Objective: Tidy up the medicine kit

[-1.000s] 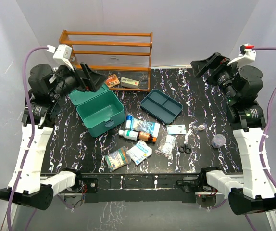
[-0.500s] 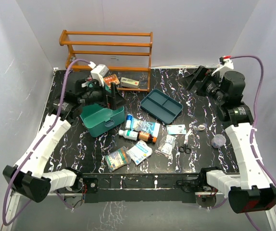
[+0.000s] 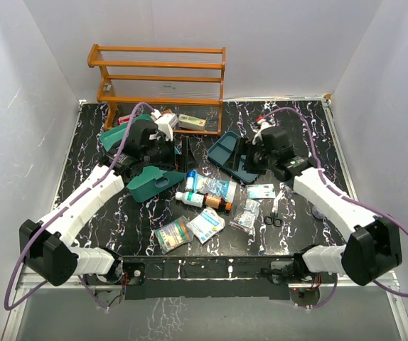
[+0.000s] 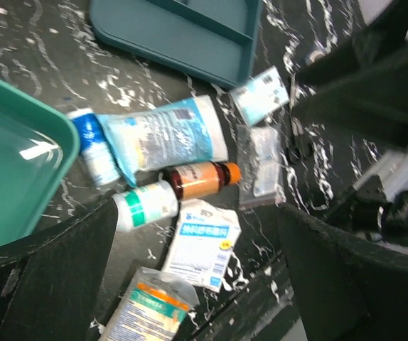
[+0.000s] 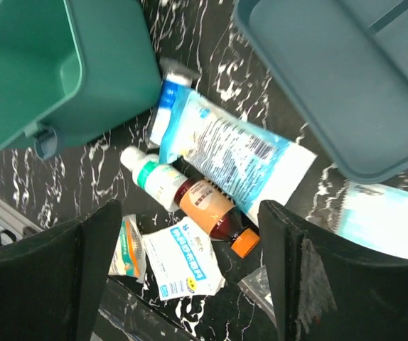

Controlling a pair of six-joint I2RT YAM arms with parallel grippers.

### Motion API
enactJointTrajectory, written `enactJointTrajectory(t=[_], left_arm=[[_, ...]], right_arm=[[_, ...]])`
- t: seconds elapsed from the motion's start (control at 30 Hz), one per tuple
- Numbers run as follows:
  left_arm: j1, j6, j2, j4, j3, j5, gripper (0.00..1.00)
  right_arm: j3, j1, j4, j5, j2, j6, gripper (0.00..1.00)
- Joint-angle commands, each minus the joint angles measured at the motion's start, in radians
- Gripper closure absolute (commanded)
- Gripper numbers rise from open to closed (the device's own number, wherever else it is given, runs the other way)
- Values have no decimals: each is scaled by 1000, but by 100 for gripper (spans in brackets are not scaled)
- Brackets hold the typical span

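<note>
- Both grippers are released and hold nothing. The left gripper (image 4: 195,220) and the right gripper (image 5: 190,213) each hang with jaws spread wide above the same heap of medicines.
- Below both grippers, the table (image 3: 97,213) carries every loose item, so I judge the sorting to be barely begun.
- Under the left wrist, and off to the left of the right gripper, sits the medicine kit (image 5: 69,71) with its lid thrown back. The part of its inside that shows is bare.
- Just under and behind the right gripper lies the tray (image 5: 346,85), with nothing visible in its compartments.
- Straight ahead between the right gripper's fingers lies a tube (image 5: 239,153), one end near the kit's wall and the other by the tray's corner.
- Beside the tube on the gripper's near side are a brown bottle (image 5: 207,209) with an orange cap and a white bottle (image 5: 153,179), lying end to end.
- Nearer still is a white packet (image 5: 183,266), flat on the table.
- Beside the right forearm, toward its base, lie the scissors (image 3: 274,215). All of these still need stowing.
- The left arm (image 3: 83,206) stretches forward and inward over the kit, its gripper angled down toward the heap.
- The right arm (image 3: 325,195) reaches forward and to its left, its wrist above the tray's near edge, facing the left gripper across the heap.
</note>
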Motion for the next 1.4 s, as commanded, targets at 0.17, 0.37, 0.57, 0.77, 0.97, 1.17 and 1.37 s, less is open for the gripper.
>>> enactJointTrajectory(t=[0.17,0.37,0.57,0.77,0.97,1.17,1.37], left_arm=[[-4,-124,-128,5,25,-544,7],[-4,-173,-176,-34,65,-763,4],[-2,-198,-177,-87,139,-835,1],[-2,-187,-176,-77,175,-836,1],[1,-191,-166,-80,172,-834,1],[5,-195,-150,-90,174,-830,1],[14,-208,-143,-102,172,-820,1]], right_arm=[[-1,209,168,3,181,-77,40],[136,344,125,68,347,-179,43],[284,474,7,198,514,-288,47],[306,497,9,200,575,-312,48],[282,519,28,200,602,-363,49],[243,529,73,204,612,-371,49],[197,533,122,228,609,-360,48]])
